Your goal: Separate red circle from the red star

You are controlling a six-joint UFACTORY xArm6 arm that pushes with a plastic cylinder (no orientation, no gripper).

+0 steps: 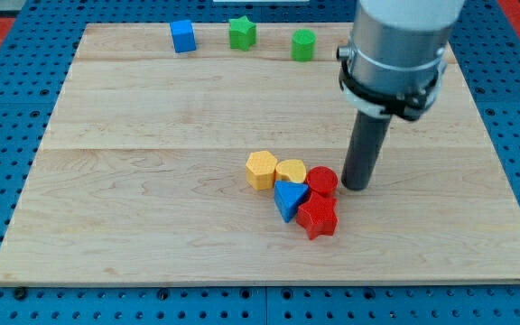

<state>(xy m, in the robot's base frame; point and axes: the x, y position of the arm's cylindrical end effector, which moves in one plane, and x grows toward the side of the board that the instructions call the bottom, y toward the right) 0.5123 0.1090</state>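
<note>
The red circle (321, 181) lies near the board's middle bottom, touching the red star (317, 218) just below it. My tip (357, 187) is on the board right beside the red circle, at its right edge, very close or touching. A blue triangle (287, 199) sits left of the red star, against both red blocks. A yellow heart-shaped block (290, 171) and a yellow hexagon (261, 170) lie to the left of the red circle in the same cluster.
A blue cube (183, 36), a green star (242, 32) and a green cylinder-like block (303, 44) stand in a row along the view's top edge of the wooden board (134, 181). The arm's grey body (395, 45) rises at the top right.
</note>
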